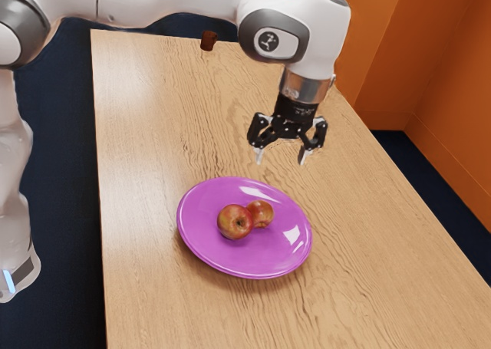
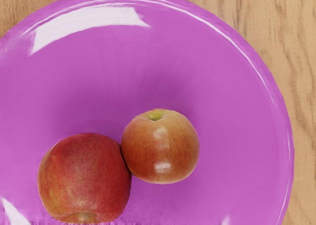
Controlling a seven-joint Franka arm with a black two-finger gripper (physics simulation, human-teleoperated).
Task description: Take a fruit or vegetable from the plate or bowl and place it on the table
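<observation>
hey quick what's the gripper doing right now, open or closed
Gripper: open, holding nothing, raised above the purple plate.

Apple touching second apple, both on the plate
On the table, the plate is nearer the edge at the exterior view's left; a small object is by the far edge.

Red apple, smaller apple touching, on plate

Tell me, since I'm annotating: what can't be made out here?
- Plate: rim partly cut off by the wrist view's left and lower edges.
- Table: cut off by the exterior view's lower edge.
- Brown object: too small to identify, exterior view.
- Smaller apple: partly hidden by the larger apple, exterior view.
</observation>
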